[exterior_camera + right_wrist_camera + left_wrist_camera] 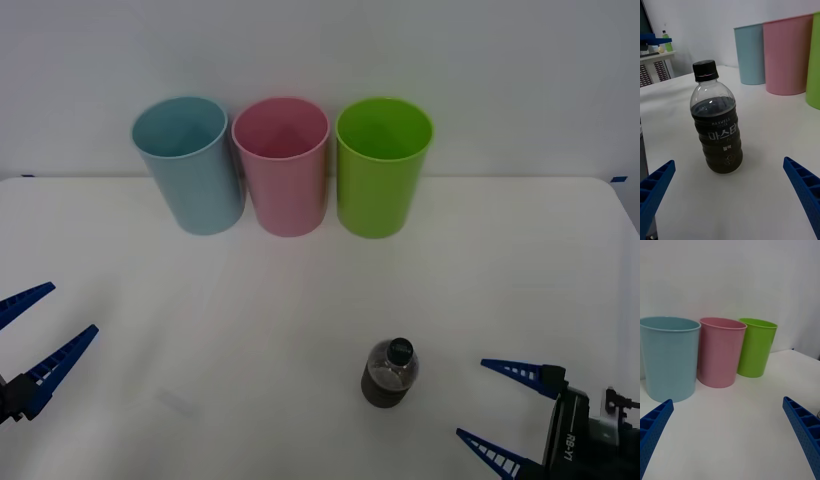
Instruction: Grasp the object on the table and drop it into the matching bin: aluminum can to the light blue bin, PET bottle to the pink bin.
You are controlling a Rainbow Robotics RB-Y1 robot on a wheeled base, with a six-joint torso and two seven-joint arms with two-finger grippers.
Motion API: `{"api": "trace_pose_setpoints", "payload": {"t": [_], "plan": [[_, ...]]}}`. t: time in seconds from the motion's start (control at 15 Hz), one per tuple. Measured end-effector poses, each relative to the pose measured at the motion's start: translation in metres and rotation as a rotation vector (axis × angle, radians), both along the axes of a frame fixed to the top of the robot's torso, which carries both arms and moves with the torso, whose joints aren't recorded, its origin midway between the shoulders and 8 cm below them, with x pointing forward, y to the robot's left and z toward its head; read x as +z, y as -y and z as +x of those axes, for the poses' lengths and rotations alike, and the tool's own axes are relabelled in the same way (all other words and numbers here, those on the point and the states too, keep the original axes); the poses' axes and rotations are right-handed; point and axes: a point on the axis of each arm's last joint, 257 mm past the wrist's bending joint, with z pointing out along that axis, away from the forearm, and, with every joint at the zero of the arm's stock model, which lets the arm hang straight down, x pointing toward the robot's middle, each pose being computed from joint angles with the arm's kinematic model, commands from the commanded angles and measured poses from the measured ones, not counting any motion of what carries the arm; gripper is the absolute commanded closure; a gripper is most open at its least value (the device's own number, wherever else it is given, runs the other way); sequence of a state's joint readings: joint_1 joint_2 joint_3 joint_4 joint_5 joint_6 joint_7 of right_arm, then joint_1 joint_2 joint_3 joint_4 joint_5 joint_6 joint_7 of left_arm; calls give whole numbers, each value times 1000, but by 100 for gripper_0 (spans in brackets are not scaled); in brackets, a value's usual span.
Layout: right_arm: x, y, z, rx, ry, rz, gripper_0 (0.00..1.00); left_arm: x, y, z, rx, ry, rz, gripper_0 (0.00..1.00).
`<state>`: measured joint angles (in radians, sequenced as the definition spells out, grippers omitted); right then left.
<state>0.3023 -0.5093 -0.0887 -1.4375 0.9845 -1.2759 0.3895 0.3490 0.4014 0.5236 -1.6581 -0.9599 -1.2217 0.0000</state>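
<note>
The PET bottle point(390, 373) stood upright on the white bench point(300, 320), near the front edge and a little toward the right side, its black cap on and its dark liquid reaching up to the shoulders. In the right wrist view the same bottle point(716, 122) stood between the two blue ribbed fingers point(804, 187), farther out than their tips and apart from both.

The right gripper point(495, 400) hung low by the front right corner of the bench, just beside the bottle on its right, with its fingers spread wide and holding nothing. The left gripper point(45, 320) sat near the front left edge of the bench, well apart from the bottle, its fingers point(805, 435) also spread wide and empty.

Along the back edge of the bench three tall bins stood in a row, close together: the light blue bin point(190, 170) on the left, the pink bin point(284, 172) in the middle, and a lime green bin point(381, 172) on the right.
</note>
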Motion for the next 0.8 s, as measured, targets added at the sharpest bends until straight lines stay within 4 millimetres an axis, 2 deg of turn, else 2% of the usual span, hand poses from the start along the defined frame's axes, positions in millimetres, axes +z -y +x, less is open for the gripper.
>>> {"api": "trace_pose_setpoints", "payload": {"t": [0.8], "plan": [[-13,-59,33,0,70,-37,0,0,0,0,0,0,0,0]]}}
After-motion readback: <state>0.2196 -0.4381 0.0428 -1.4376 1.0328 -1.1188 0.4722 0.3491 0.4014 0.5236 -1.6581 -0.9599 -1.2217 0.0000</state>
